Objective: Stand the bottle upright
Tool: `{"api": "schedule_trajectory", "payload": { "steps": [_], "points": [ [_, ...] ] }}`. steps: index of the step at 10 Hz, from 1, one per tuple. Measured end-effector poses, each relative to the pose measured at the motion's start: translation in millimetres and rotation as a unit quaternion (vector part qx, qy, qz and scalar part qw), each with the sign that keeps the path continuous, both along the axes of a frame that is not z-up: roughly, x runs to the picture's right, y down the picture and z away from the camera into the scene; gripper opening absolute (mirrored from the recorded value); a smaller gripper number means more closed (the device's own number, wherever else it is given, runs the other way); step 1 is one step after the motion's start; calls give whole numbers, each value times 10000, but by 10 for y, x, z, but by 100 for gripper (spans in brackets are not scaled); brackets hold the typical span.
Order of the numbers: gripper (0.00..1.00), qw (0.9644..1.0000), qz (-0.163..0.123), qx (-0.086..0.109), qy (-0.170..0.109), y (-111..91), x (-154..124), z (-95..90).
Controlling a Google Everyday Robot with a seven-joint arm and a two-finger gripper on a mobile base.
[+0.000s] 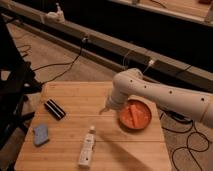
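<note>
- The bottle [86, 148] lies on its side on the table [75, 95], near the middle of the front edge. Its cap [92, 129] points toward the far edge and its base toward the front.
- The gripper [104, 109] hangs over the middle of the table, just beside the orange bowl [135, 115] and well apart from the bottle. We read its jaws as spread and holding nothing.
- We judge the bottle to be light plastic: stiff enough to hold, but its wall may give under a hard squeeze.
- Being round and smooth, it will likely roll or slide away if we nudge it from one side only.
- We would take hold across the body, close under the neck, so that lifting that end pivots it about the base.
- We would avoid the cap itself, which looks too small and slippery to grip surely.
- It is tall on a narrow base, so it will likely tip easily once released.
</note>
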State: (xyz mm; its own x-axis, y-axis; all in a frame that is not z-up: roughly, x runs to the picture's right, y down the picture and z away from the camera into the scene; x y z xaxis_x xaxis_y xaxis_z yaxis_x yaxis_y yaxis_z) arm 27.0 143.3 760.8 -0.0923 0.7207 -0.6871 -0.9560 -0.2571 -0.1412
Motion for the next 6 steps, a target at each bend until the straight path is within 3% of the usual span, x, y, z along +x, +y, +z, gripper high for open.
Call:
{"api": "schedule_trajectory", "payload": {
  "steps": [6],
  "points": [
    [60,9976,-338,-508,-327,517,-527,151]
  ]
}}
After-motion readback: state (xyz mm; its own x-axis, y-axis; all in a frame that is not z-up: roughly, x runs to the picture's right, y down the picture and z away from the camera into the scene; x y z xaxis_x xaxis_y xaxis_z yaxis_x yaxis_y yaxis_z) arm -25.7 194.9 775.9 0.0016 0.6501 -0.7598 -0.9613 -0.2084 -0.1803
